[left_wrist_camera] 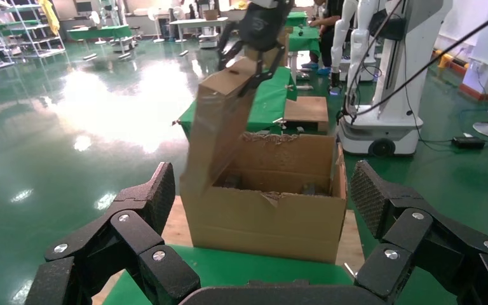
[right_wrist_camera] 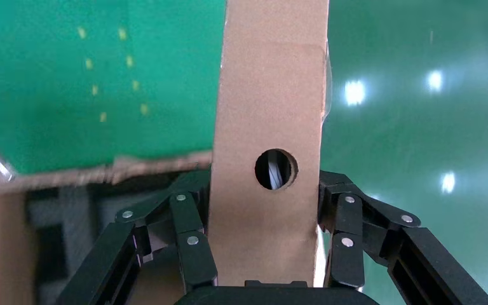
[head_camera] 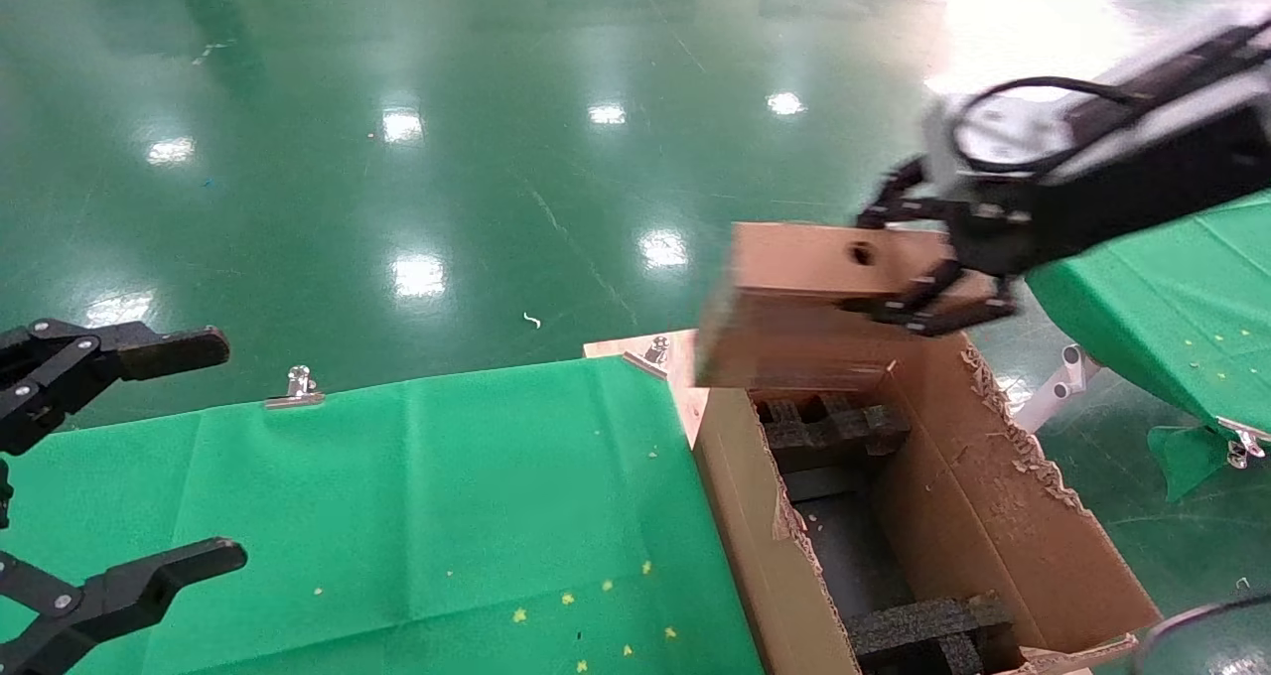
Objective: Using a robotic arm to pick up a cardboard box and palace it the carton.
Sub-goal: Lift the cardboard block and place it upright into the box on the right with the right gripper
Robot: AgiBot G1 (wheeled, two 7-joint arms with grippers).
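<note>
left gripper (left_wrist_camera: pixel 264 244): near foreground, black fingers (left_wrist_camera: pixel 136 229) spread wide, nothing between them
right gripper (left_wrist_camera: pixel 254 38): far, clamped on top end of cardboard box (left_wrist_camera: pixel 216 127)
cardboard box: hangs tilted over carton (left_wrist_camera: pixel 273 219), above its open top
carton: open, ragged flaps, beside green table (left_wrist_camera: pixel 229 270)

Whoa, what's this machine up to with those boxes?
The robot's right gripper is clamped on a small flat cardboard box with a round finger hole, holding it in the air over the far end of a large open carton. The carton has ragged flaps and black foam inserts inside. The box has just been lifted out. The left gripper sits open and idle over the green-covered table beside the carton.
</note>
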